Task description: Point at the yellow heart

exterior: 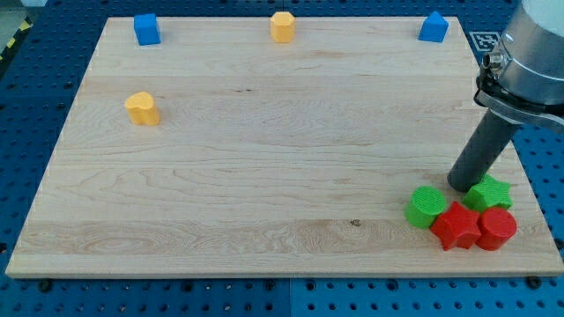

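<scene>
Fingers are not carried by this arm: a straight dark rod is fitted instead, so nothing is held and nothing can be opened or shut. The rod's lower end, my tip [464,183], is set down on the surface [264,176] near the view's lower right corner. It is seen just above the gap between the green cylinder [426,207] and the green star [490,191]; whether either is touched cannot be told.

Below those two, the red star [456,225] and the red cylinder [496,229] are packed close against them and against each other, so that a tight cluster of four is formed.

The yellow heart [143,108] is found well apart from my tip, on the far side of the surface near the view's left edge, standing alone.

Along the view's top edge three more blocks are spaced out: a blue cube [146,29] at the left, a yellow hexagonal block [282,26] near the middle, and a blue block [433,27], of a shape not clearly made out, at the right.

No containers are seen; every block rests directly on the wood.
</scene>
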